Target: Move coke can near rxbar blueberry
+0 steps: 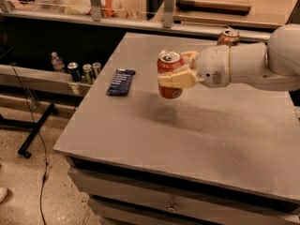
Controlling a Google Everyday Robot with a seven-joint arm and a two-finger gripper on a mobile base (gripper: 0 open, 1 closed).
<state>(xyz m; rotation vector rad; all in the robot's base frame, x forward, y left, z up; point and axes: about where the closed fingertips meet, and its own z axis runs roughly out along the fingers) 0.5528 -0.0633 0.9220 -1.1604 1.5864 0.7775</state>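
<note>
While arm stretches level, gripper clasps coke can over table

Single white arm in view, entering from the right edge and running roughly level toward the left. A large rounded joint housing sits at that edge, and a straight section leads from it to a cylindrical wrist. The gripper is at the arm's left end, above the middle of the table, pointing left. Its two cream-coloured fingers are clamped on the coke can, one across the near side and the other behind, near the rim. The can is upright in the grip, its base clear of the surface.
</note>
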